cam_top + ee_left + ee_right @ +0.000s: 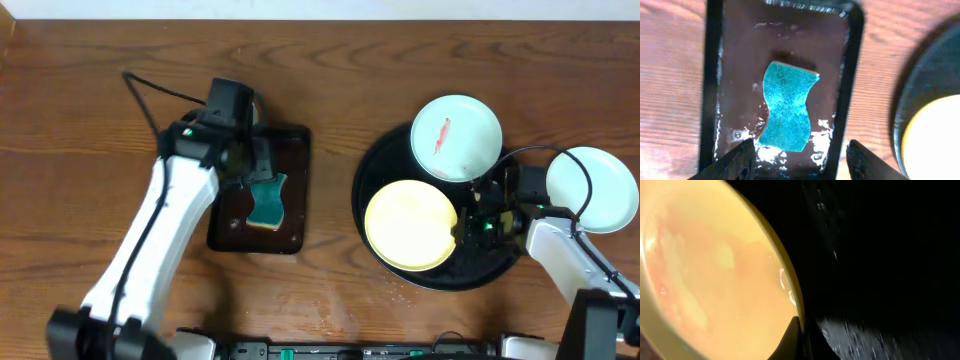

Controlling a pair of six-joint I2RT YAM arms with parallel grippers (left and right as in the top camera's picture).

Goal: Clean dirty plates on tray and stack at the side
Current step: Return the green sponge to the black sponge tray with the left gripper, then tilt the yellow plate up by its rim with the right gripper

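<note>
The round black tray (pixel 385 180) holds a pale yellow plate (pixel 410 225) and a mint-white plate with a red smear (pixel 455 135). A second mint-white plate (pixel 592 188), with no smear showing, lies on the wood to the right of the tray. My right gripper (pixel 468 225) is at the yellow plate's right rim. In the right wrist view its fingers (pixel 801 340) pinch the rim of the yellow plate (pixel 710 280), one finger on top. My left gripper (pixel 255 165) is open and empty above a teal sponge (pixel 787 112), its fingers (pixel 801 162) apart.
The sponge (pixel 267 200) lies in a wet rectangular black tray (pixel 300 150) left of centre, also in the left wrist view (pixel 852 75). The round tray's edge (pixel 905 115) and yellow plate (pixel 935 140) show there at right. Brown wood tabletop (pixel 80 120) surrounds everything.
</note>
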